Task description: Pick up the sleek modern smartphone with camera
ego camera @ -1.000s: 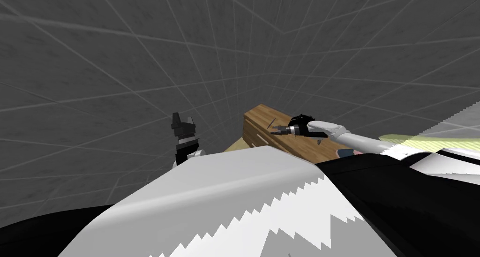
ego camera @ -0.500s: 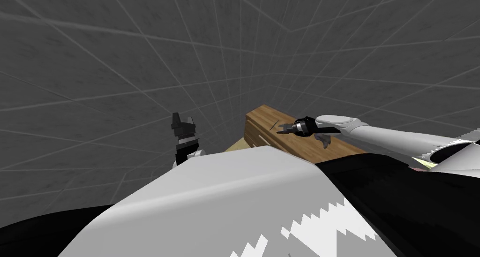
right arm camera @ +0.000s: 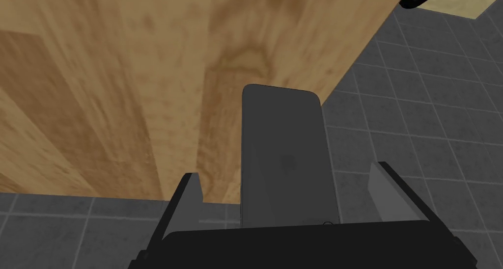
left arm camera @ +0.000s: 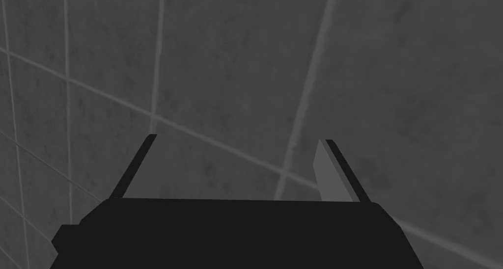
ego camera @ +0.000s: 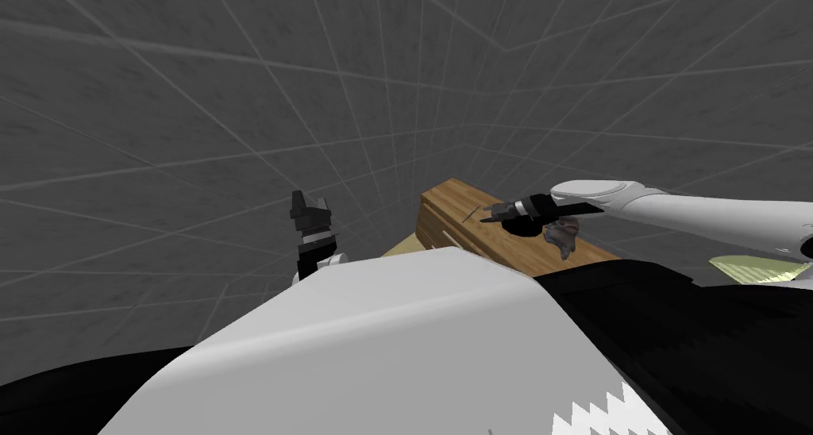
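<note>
While the right pincer hovered over the wooden table with its fingers spread, a small grey-brown lump sat on the table right of centre in the head view, just under the right forearm. Grey floor tiles and a corner of a beige rug lay beyond the table's edge. The smartphone, a plain dark grey slab with rounded corners, lay at that edge between the spread fingers, touching neither. The left pincer, left of centre, was also spread and held nothing.
</note>
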